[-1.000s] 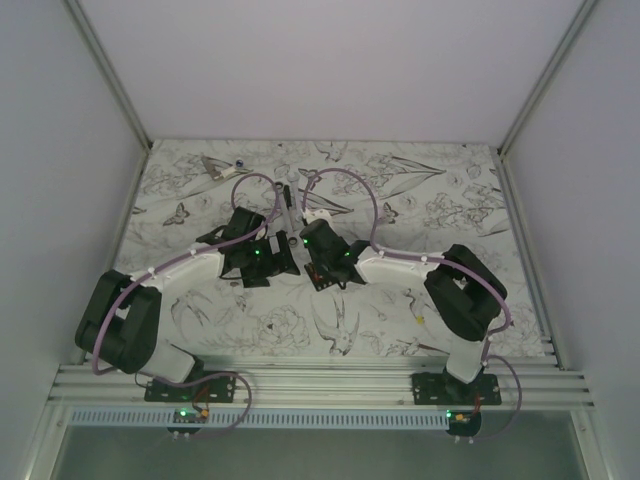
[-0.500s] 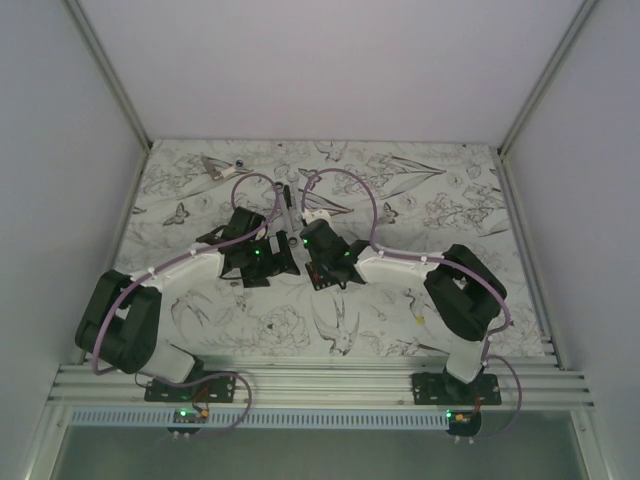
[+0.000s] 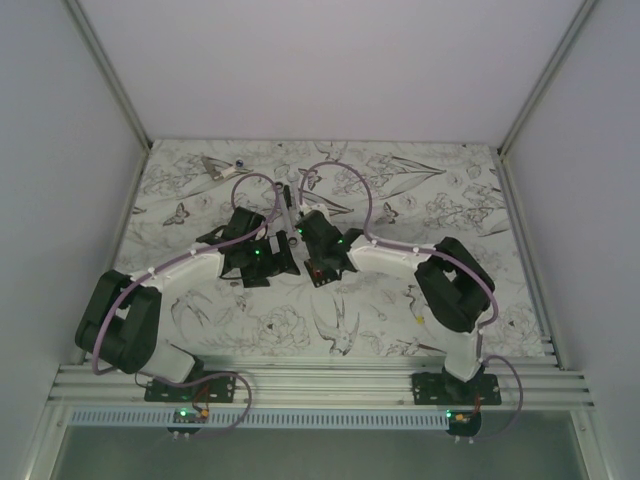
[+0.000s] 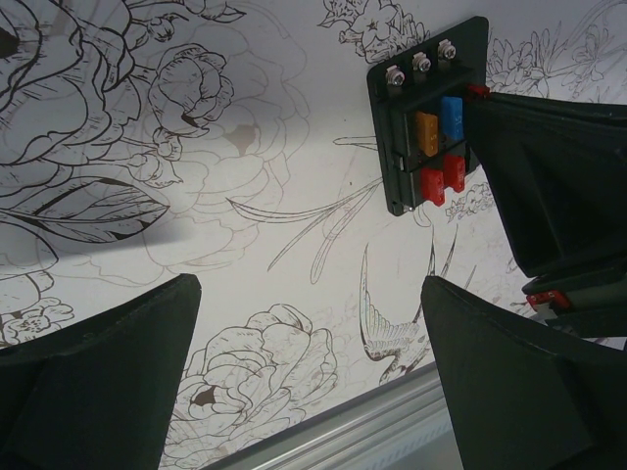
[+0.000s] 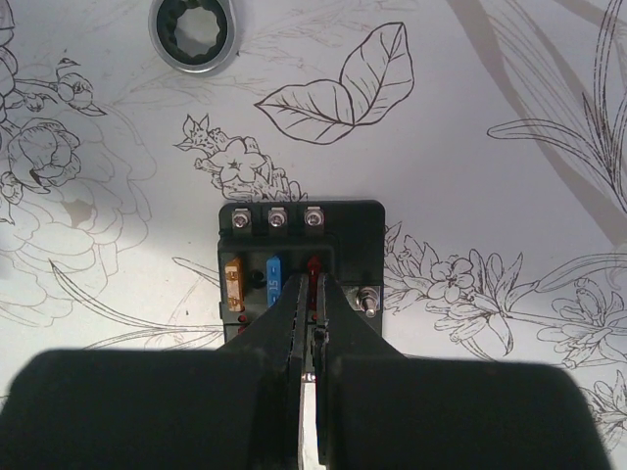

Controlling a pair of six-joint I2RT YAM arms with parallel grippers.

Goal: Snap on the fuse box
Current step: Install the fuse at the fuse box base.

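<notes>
The fuse box point(image 5: 299, 240) is a small black box lying flat on the flower-print table, with an orange, a blue and a red fuse in its top row. My right gripper point(image 5: 312, 284) stands over it, shut on the red fuse point(image 5: 313, 265), which is in the right-hand slot. From the left wrist, the fuse box point(image 4: 423, 117) lies at the upper right, with the right gripper's fingers point(image 4: 549, 166) on it. My left gripper point(image 4: 309, 294) hangs open above bare table, holding nothing, to the left of the box. From above, the fuse box point(image 3: 322, 274) is mostly hidden under the right gripper point(image 3: 316, 262).
A ring spanner head point(image 5: 196, 34) lies beyond the fuse box; its grey shaft point(image 3: 288, 205) runs towards the back. Small loose parts point(image 3: 215, 165) sit at the back left. An aluminium rail point(image 4: 392, 421) borders the near edge. White walls enclose the table.
The right arm has shifted left, its elbow rising, and its gripper has moved a little over the fuse box. The left arm has not moved.
</notes>
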